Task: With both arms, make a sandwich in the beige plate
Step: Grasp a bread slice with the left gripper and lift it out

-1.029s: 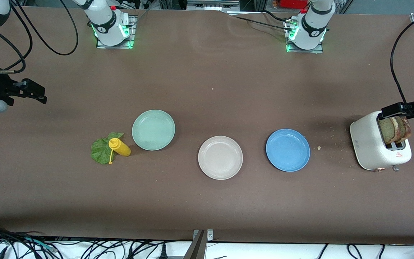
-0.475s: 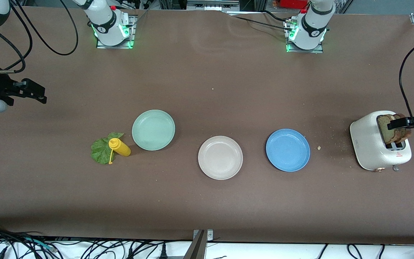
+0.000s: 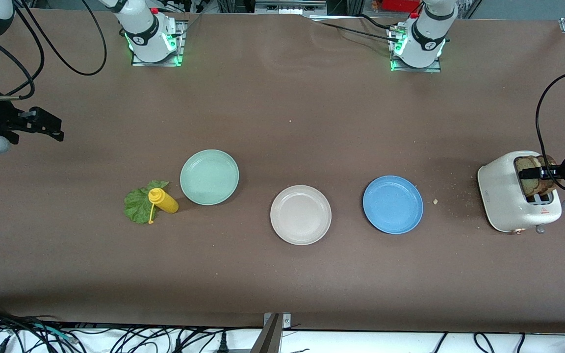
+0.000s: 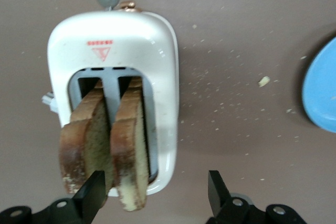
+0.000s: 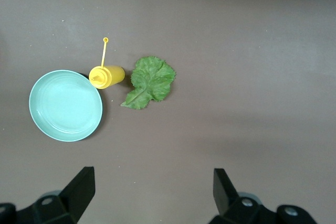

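Two brown bread slices [image 3: 535, 185] stand upright in the white toaster [image 3: 500, 191] at the left arm's end of the table. My left gripper [image 3: 538, 172] is down over them, open. In the left wrist view one slice [image 4: 128, 145] stands between the fingers of the left gripper [image 4: 156, 195], and the other slice [image 4: 79, 140] is at one finger [image 4: 94, 192]. The beige plate [image 3: 300, 214] lies bare mid-table. The lettuce leaf [image 3: 136, 205] lies flat beside a yellow bottle [image 3: 164, 201]. My right gripper [image 3: 49, 126] waits open above the right arm's end of the table.
A mint-green plate [image 3: 209, 177] lies next to the bottle, and a blue plate [image 3: 393, 204] lies between the beige plate and the toaster. Crumbs [image 3: 435, 201] are scattered near the toaster. The right wrist view shows the green plate [image 5: 65, 106], bottle [image 5: 106, 75] and lettuce [image 5: 151, 82].
My left gripper has come down onto the bread in the toaster, and its jaws have narrowed a little. The right arm has not moved.
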Controlling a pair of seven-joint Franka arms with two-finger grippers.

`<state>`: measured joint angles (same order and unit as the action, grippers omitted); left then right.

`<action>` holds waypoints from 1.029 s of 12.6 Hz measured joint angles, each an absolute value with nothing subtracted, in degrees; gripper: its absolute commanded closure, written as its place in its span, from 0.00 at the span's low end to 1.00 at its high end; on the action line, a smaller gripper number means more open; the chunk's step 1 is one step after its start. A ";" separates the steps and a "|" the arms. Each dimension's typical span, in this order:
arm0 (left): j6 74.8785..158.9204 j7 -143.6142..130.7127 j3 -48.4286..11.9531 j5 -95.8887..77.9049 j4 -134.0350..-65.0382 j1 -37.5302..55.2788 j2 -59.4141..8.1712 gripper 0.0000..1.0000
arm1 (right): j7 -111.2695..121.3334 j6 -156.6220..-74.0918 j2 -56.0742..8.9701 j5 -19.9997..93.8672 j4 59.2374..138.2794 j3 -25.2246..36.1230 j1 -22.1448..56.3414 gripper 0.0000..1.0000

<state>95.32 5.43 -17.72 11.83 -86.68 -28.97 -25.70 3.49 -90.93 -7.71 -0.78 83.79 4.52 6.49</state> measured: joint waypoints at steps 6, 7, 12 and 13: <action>94.81 5.43 -17.71 12.32 -87.04 -29.27 -27.03 0.25 | 3.44 -91.13 -7.69 -0.74 82.64 4.25 9.05 0.00; 94.80 5.43 -17.71 12.32 -87.04 -29.46 -27.13 0.25 | 3.44 -91.16 -7.69 -0.74 82.53 4.27 9.08 0.00; 94.72 5.43 -17.31 12.33 -87.04 -30.09 -27.77 0.57 | 3.44 -91.94 -7.69 -0.74 82.47 4.36 9.06 0.00; 94.72 5.43 -17.32 12.33 -87.04 -30.08 -27.86 0.70 | 3.44 -91.96 -7.69 -0.74 82.45 4.36 9.06 0.00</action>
<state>94.72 5.43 -17.32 12.33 -87.04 -30.08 -27.86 3.44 -91.96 -7.69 -0.74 82.45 4.36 9.06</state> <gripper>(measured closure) 0.414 0.000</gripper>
